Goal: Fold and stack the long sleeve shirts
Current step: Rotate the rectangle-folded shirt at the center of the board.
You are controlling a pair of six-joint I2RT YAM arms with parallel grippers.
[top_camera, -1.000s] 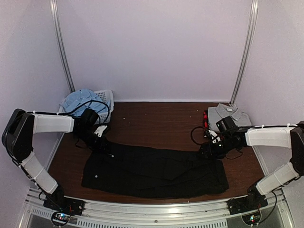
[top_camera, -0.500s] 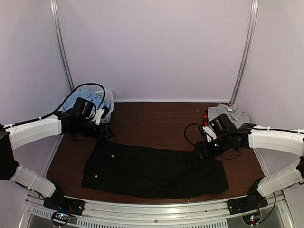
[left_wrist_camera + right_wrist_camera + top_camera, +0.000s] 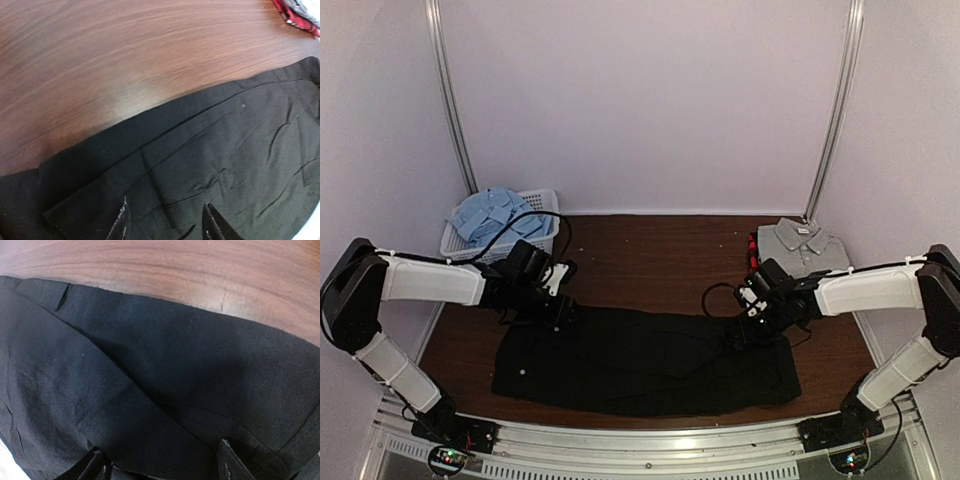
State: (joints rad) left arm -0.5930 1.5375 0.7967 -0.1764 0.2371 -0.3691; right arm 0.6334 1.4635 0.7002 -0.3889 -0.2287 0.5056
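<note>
The left gripper [image 3: 167, 227] is released: its two fingers [image 3: 121, 225] stand apart with nothing clamped between them, and their tips hang just above the black shirt [image 3: 225, 165]. The cloth under this gripper shows a folded-over band that runs along the shirt's far edge. Beyond that edge lies the bare brown table [image 3: 125, 55]. The right gripper [image 3: 162, 467] is also released, its fingers [image 3: 226, 463] set wide apart over black cloth that lies flat beneath them, with a long crease crossing the cloth in front of the tips. In the top view, the left gripper sits over the far left corner of the black shirt and the right gripper over its far right part. The black shirt is spread flat across the near half of the table, long from left to right, between the two arms. The grey shirt [image 3: 800, 240] lies folded, collar up, at the far right corner of the table. A strip of the plaid shirt [image 3: 753, 250] shows at its left edge. The light blue shirt [image 3: 490, 212] is bunched in the white basket [image 3: 548, 203] at the far left corner.
</note>
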